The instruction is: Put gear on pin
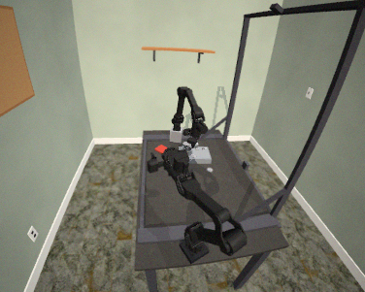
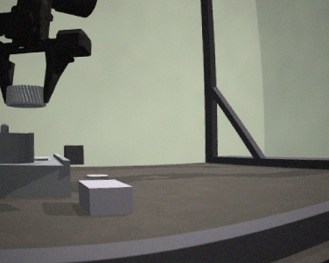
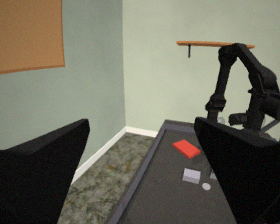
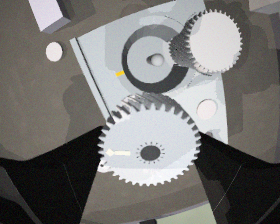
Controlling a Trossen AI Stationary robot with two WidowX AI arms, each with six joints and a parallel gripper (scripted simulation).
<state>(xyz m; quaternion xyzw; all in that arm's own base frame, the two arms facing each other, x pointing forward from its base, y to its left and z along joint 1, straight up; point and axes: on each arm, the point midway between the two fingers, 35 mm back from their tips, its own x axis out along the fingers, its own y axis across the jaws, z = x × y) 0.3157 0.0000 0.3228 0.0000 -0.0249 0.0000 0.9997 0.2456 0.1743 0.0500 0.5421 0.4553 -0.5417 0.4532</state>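
My right gripper is shut on the loose gear, a pale toothed wheel with a cream arrow beside its centre hole. It holds the gear in the air above the grey fixture, off to one side of the pin. The dark collar round the pin bears an orange mark. A second gear sits on the fixture beside the collar. My left gripper is open and empty, up off the table.
A pale block and a flat disc lie on the table near the fixture. A small dark cube stands behind. A red block lies at the table's left. A black frame edges the table.
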